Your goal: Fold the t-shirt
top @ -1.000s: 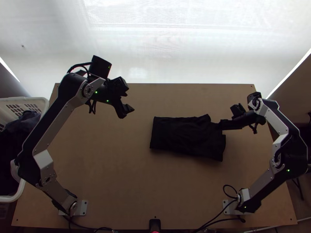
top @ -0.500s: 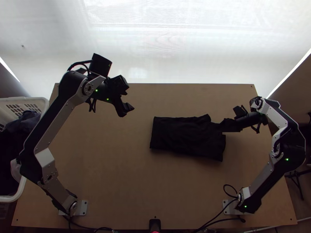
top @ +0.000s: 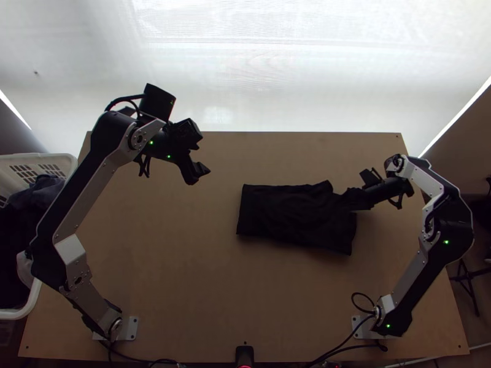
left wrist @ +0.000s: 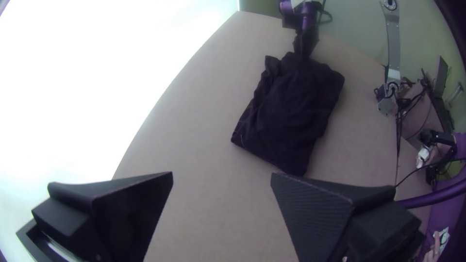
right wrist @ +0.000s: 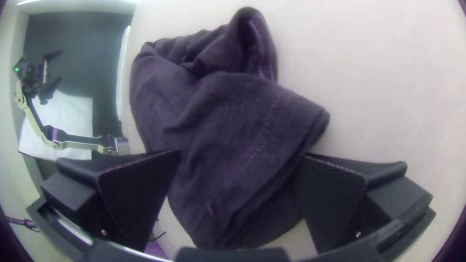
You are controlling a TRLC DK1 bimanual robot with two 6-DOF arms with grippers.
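My right gripper [right wrist: 242, 153] stands wide open about the t-shirt's [right wrist: 233, 126] rumpled end, no grip evident. My left gripper [left wrist: 222, 173] is open, empty, well apart. The shirt lies in a folded bundle near mid-table [top: 184, 270]. Step, as I judge: late folding. Next requires pinching that end's layers squarely.

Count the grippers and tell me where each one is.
2. The left gripper is open above the table, left of the t-shirt. The right gripper is open at the t-shirt's right end.
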